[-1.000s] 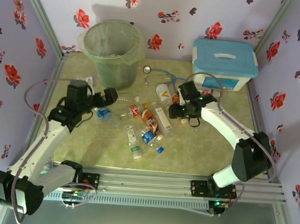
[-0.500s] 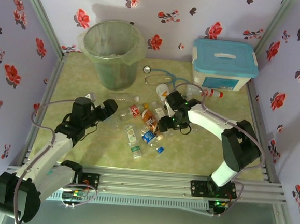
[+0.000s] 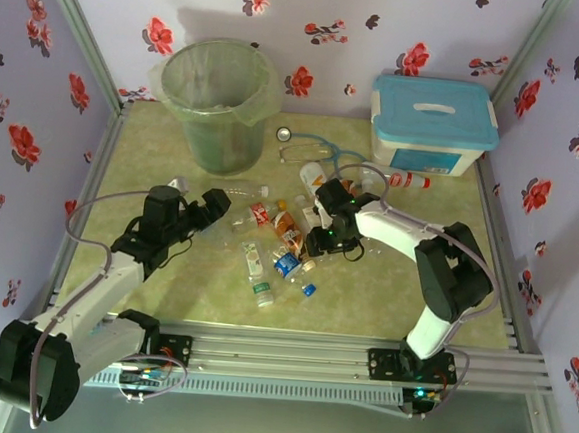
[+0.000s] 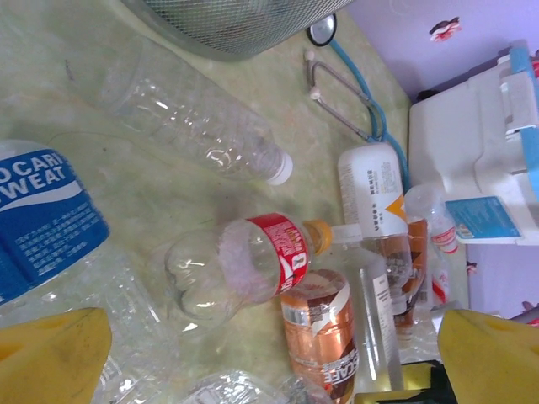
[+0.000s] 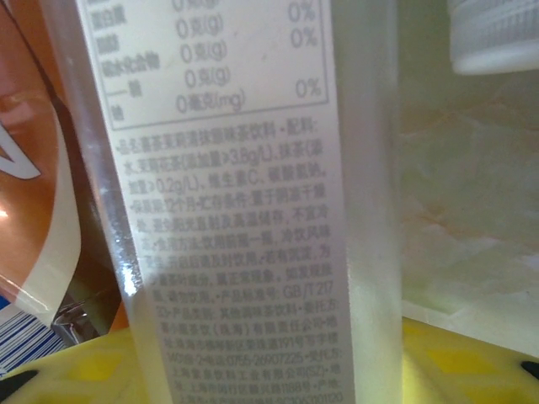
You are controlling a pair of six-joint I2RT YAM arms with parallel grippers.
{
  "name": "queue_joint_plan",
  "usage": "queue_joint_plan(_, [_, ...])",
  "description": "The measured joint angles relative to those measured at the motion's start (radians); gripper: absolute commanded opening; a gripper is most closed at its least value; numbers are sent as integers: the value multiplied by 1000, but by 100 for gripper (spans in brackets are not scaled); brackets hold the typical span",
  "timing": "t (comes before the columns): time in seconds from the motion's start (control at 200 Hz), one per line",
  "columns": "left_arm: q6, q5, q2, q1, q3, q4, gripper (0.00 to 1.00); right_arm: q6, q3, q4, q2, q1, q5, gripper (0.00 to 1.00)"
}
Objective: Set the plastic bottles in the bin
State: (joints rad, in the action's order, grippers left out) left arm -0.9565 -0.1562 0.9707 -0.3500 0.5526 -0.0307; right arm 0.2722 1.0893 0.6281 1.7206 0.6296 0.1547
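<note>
Several plastic bottles [image 3: 273, 237] lie in a heap at mid-table. The bin [image 3: 218, 101] stands at the back left, its mesh base in the left wrist view [image 4: 236, 21]. My left gripper [image 3: 207, 210] hovers open left of the heap. Below its wide-apart jaws [image 4: 269, 370] lie a red-labelled bottle [image 4: 253, 269], a copper-labelled one [image 4: 324, 337], a blue-labelled one [image 4: 42, 219] and a clear one [image 4: 194, 126]. My right gripper [image 3: 320, 237] is down in the heap's right side. Its jaws [image 5: 265, 370] are closing on a white-labelled clear bottle [image 5: 236, 194] that lies on the table.
A stethoscope [image 3: 310, 150] with blue tubing lies behind the heap. At the back right stands a white box with a blue lid [image 3: 434, 123], with a red-capped bottle [image 3: 410, 180] in front of it. Floral walls close in the table on three sides.
The right gripper has moved left and down into the heap and is closing around the white-labelled bottle. The left arm has dropped lower, its gripper still open.
</note>
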Motion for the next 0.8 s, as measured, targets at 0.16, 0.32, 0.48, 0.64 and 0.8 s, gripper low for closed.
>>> queue_joint_plan(0.16, [-21, -28, 30, 0, 0, 53, 100, 0, 0, 17, -7, 0, -13, 52])
queue_joint_plan(0.32, [-36, -42, 31, 0, 0, 80, 100, -2, 1, 42, -31, 0, -24, 50])
queue_joint_plan(0.48, [-39, -47, 32, 0, 0, 84, 100, -11, 28, 85, -71, 0, -44, 49])
queue_joint_plan(0.64, [-67, -58, 32, 0, 0, 111, 100, -18, 57, 114, -153, 0, -66, 49])
queue_joint_plan(0.8, [-112, -73, 34, -11, 0, 175, 100, -18, 61, 112, -251, 0, -64, 49])
